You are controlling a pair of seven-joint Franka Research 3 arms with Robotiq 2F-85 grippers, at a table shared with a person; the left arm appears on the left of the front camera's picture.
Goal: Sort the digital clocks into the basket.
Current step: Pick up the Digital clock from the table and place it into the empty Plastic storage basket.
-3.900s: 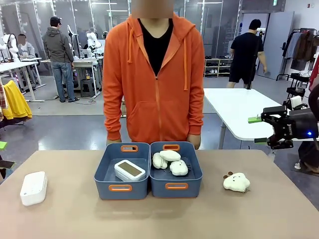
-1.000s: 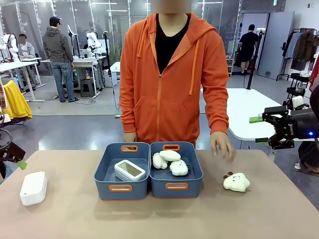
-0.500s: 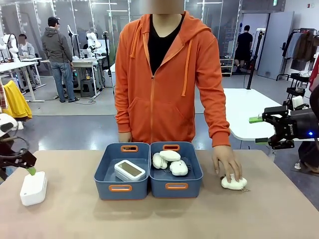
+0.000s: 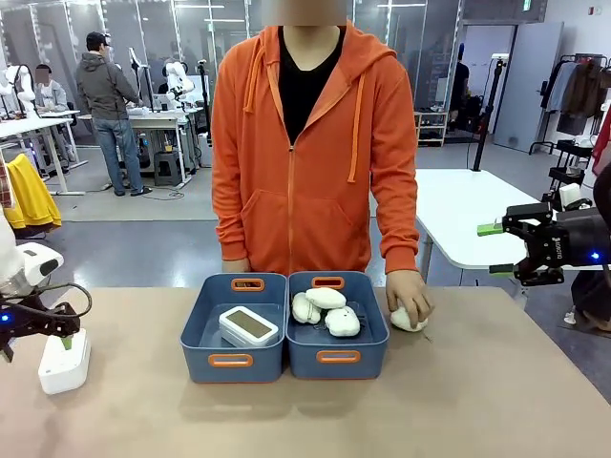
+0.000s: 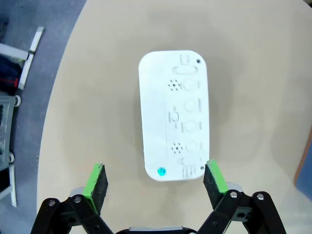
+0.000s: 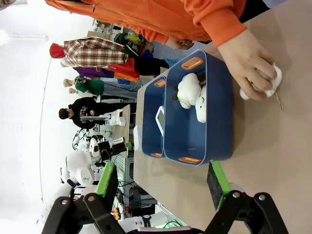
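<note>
One digital clock (image 4: 65, 361) lies on the table at the far left; in the left wrist view this clock (image 5: 174, 114) shows its white back with buttons. My left gripper (image 4: 59, 336) (image 5: 155, 179) hovers open just above it, its green pads straddling the clock's near end. The second clock (image 4: 249, 326) (image 6: 160, 118) lies screen up in the left basket (image 4: 196, 363) (image 6: 152, 100). My right gripper (image 4: 498, 250) (image 6: 161, 183) stands open and holds nothing, off the table's right edge.
The adjoining right bin (image 4: 368, 358) (image 6: 222, 112) holds several cream plush toys (image 4: 326, 310). The person's hand (image 4: 409, 294) holds another plush toy (image 4: 405, 320) against the table beside that bin. A white table (image 4: 458, 210) stands behind on the right.
My left arm has come in from the left and lowered over the clock. The person's hand took the plush toy and slid it left toward the right bin. The right arm has not moved.
</note>
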